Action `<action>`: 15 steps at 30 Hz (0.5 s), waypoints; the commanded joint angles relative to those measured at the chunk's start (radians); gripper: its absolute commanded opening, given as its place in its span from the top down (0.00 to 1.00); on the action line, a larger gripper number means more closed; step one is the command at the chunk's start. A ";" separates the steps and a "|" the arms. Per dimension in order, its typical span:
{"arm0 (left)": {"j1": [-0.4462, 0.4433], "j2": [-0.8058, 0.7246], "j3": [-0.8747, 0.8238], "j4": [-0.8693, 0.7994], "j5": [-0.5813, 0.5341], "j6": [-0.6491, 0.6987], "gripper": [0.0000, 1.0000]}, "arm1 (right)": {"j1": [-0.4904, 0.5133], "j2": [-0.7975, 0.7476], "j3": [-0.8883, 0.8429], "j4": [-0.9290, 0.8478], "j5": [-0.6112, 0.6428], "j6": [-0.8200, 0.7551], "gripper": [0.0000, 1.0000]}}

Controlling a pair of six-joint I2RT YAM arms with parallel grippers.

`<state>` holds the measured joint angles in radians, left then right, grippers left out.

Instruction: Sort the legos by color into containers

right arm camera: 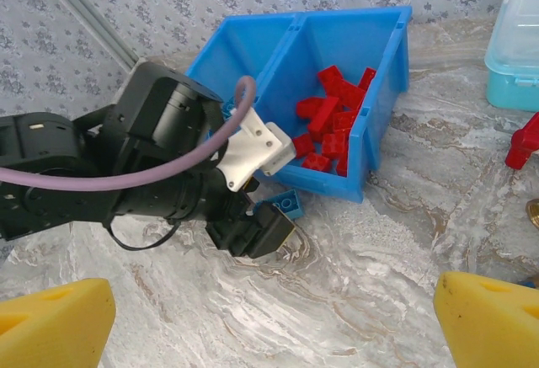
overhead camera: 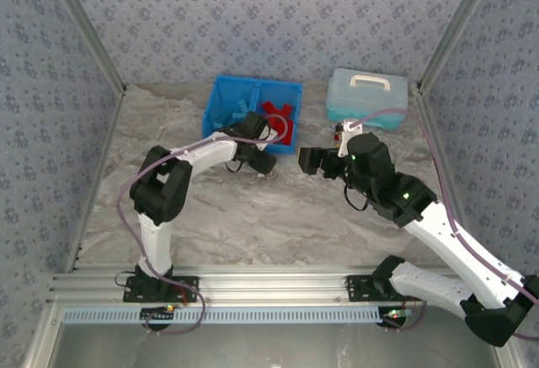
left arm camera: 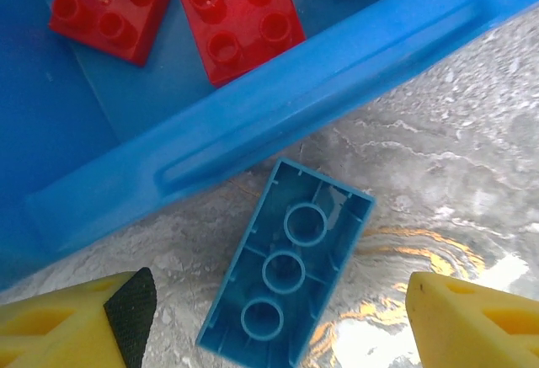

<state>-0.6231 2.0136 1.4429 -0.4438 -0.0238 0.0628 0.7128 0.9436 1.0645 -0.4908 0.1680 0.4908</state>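
A light blue lego (left arm camera: 286, 271) lies upside down on the marble table, just outside the near wall of the blue bin (left arm camera: 278, 120). My left gripper (left arm camera: 278, 301) is open astride it, with a gap between each yellow finger (left arm camera: 76, 322) and the brick. Red legos (left arm camera: 240, 18) lie in the compartment behind that wall. In the right wrist view the same blue lego (right arm camera: 288, 204) peeks out beside the left gripper (right arm camera: 253, 233), and red legos (right arm camera: 333, 128) fill the bin's right compartment. My right gripper (right arm camera: 274, 326) is open over bare table, right of the left gripper (overhead camera: 257, 159).
A pale blue lidded case (overhead camera: 367, 94) with a white handle stands at the back right. A small red object (right arm camera: 524, 141) sits on the table near it. The bin (overhead camera: 221, 90) stands at the back centre, with marble table in front.
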 commanded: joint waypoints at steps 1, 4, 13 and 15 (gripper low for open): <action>-0.034 0.037 0.046 -0.027 -0.048 0.044 0.21 | -0.004 -0.009 0.006 0.006 -0.006 0.021 0.00; -0.038 0.062 0.053 -0.027 -0.054 0.039 0.25 | -0.004 -0.005 0.008 0.011 -0.013 0.023 0.00; -0.076 0.077 0.028 -0.027 -0.109 0.018 0.49 | -0.005 -0.009 0.010 0.001 -0.005 0.025 0.00; -0.085 0.074 0.021 -0.026 -0.118 0.013 0.54 | -0.004 -0.008 0.008 0.004 -0.005 0.028 0.00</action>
<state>-0.6956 2.0796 1.4654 -0.4484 -0.0982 0.0799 0.7128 0.9436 1.0645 -0.4908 0.1673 0.4965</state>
